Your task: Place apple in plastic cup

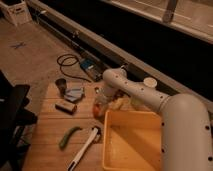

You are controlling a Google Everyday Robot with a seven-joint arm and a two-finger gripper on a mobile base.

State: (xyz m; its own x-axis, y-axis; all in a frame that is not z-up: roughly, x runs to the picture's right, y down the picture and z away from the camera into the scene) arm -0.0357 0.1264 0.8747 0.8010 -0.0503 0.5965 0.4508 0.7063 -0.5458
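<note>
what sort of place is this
Likely a lab or workshop: cable on bare floor, wooden table with a yellow bin, robot arm with its tool low over the table.

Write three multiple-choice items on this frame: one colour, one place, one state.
1. What colour is the tub?
A) yellow B) blue C) black
2. Where is the gripper?
A) inside the tub B) low over the table, at the apple C) at the table's left edge
3. The tub is:
A) tipped on its side B) piled with fruit C) upright, nothing showing inside

Answers:
1 A: its walls and bottom are yellow.
2 B: the arm reaches down to the apple, just left of the tub's far corner.
3 C: it sits flat on the table and its bottom is bare.
</note>
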